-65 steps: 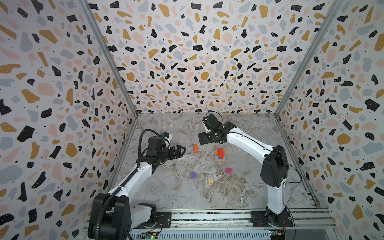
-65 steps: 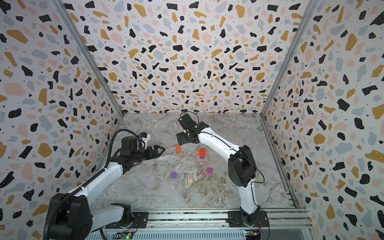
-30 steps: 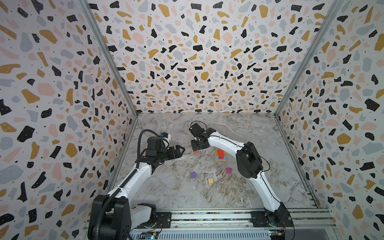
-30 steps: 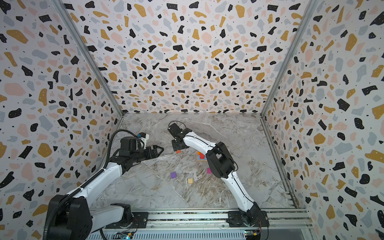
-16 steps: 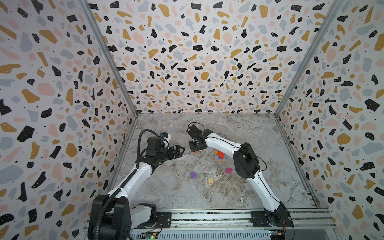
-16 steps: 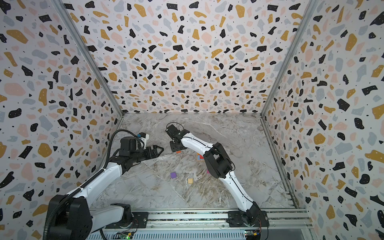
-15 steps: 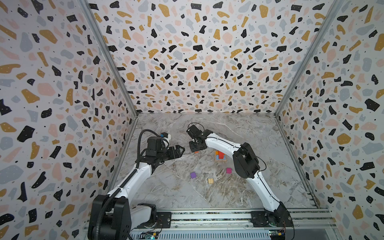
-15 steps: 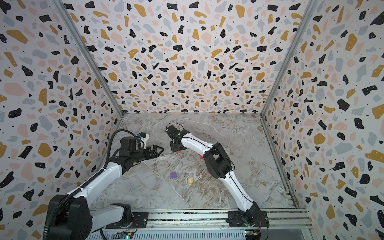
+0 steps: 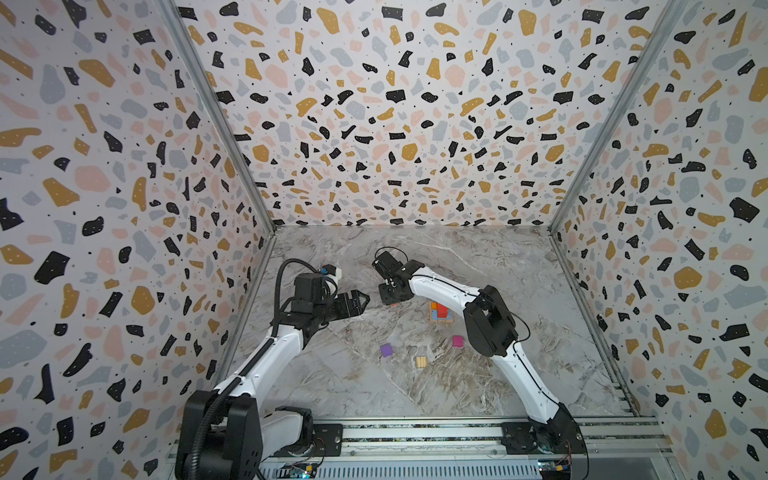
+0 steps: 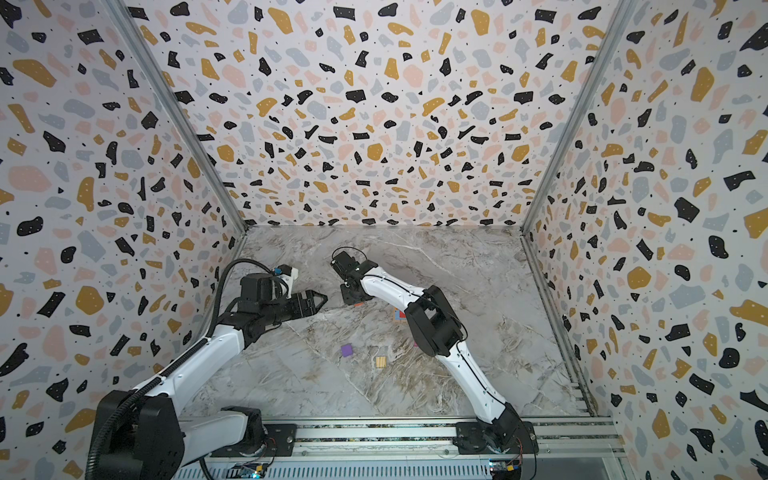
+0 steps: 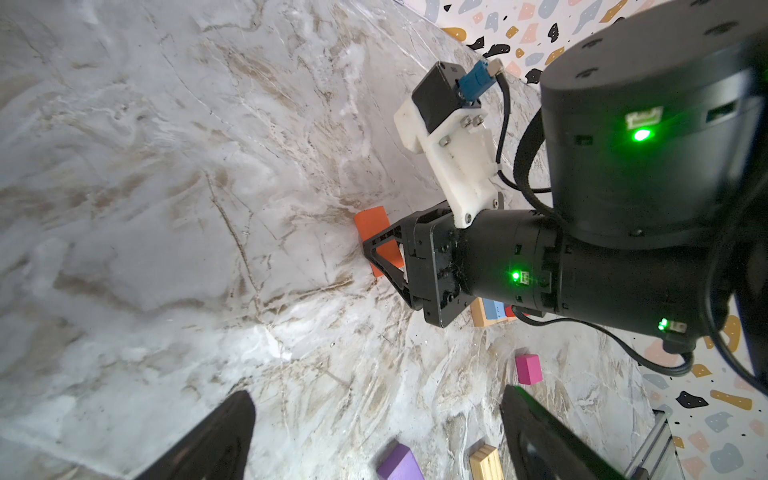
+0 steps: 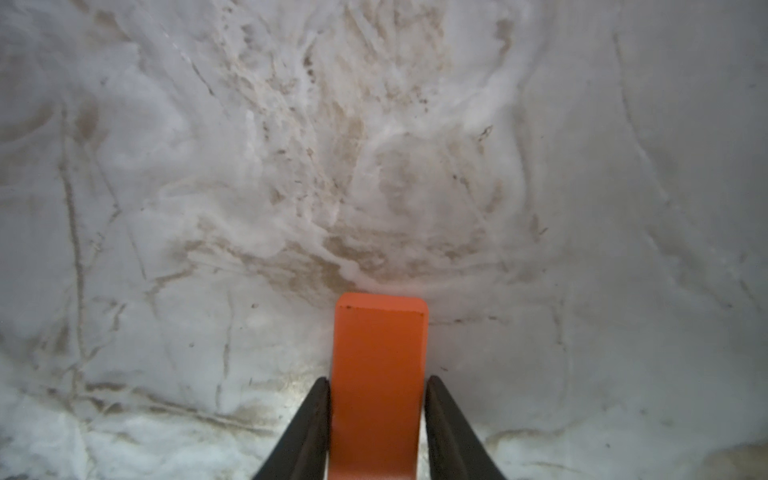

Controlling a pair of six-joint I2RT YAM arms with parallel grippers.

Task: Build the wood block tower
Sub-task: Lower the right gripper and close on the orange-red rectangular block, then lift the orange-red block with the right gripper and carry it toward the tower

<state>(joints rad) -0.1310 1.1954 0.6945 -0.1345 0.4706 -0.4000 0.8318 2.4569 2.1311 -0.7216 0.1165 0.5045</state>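
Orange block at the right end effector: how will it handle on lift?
Likely rigid: orange block shows crisp flat faces, so no flex. Its smooth painted sides may slip against the fingers of the right end effector. Flat, so it shouldn't roll.

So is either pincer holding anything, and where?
The right pincer pinches the orange block by its two long sides; the left pincer holds nothing.

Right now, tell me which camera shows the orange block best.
The right wrist view: the orange block shows large and close, jaws against both sides. The left wrist view shows one end, the rest behind the jaws. Both top views show only a sliver.
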